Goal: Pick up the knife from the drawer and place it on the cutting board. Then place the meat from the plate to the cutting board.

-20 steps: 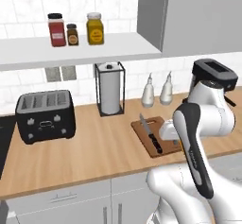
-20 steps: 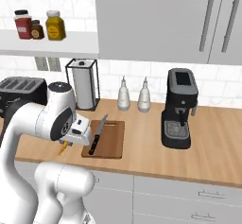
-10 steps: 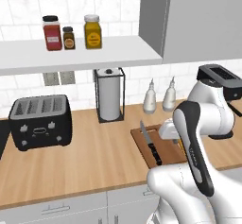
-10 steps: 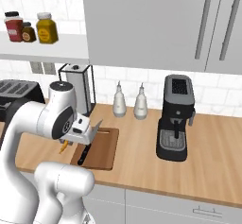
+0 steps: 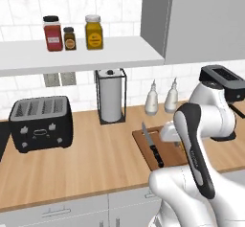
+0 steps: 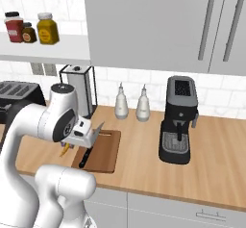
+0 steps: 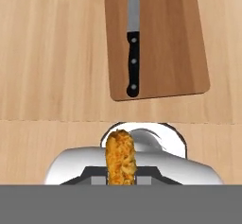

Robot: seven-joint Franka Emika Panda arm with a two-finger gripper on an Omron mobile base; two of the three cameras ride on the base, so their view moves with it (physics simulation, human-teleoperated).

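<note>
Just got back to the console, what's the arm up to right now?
The knife already lies on the cutting board, handle toward the counter's front edge. The gripper is shut on the meat, an orange-tan piece, and holds it above the wooden counter just short of the board. The meat is not on the board yet, so setting it down there is what remains.

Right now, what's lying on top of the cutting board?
The knife lies on the cutting board, handle toward the tool. The board under the knife is visible.
</note>
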